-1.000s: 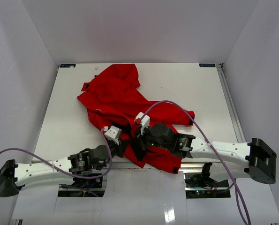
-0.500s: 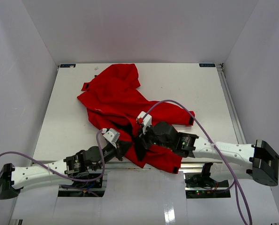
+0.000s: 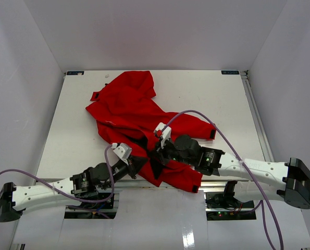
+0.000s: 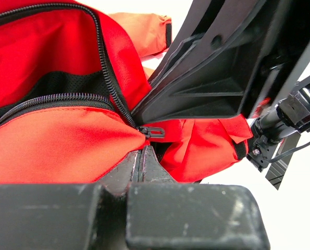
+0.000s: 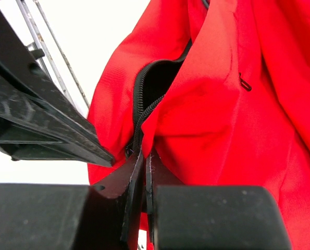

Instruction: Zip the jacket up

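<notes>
A: Top view first. Where is the jacket (image 3: 136, 112)?

B: It lies crumpled across the table (image 3: 227, 99), with 1 sleeve reaching away from the arms and the hem toward them. Both grippers meet at that hem: the left gripper (image 3: 140, 163) at its left part, the right gripper (image 3: 156, 156) just beside it

A: Left wrist view?

B: The zipper slider (image 4: 151, 132) sits at the very bottom of the jacket front. Above it the 2 rows of zipper teeth (image 4: 100, 57) spread apart, with the black lining (image 4: 56, 83) showing between them. The left fingers are pressed together, their tips touching the hem right under the slider. I cannot tell whether cloth is caught between them

A: Right wrist view?

B: The right fingers are pressed together too, with their tips at the jacket's edge where the 2 rows join

A: So how far along?

B: I judge it barely begun: the slider looks engaged at the bottom, but nearly the whole front is unzipped, so the pull up the jacket is left

A: What differs from 1 second ago?

B: The jacket lies the same. The left gripper has risen a little, and the right gripper has risen slightly too
</notes>
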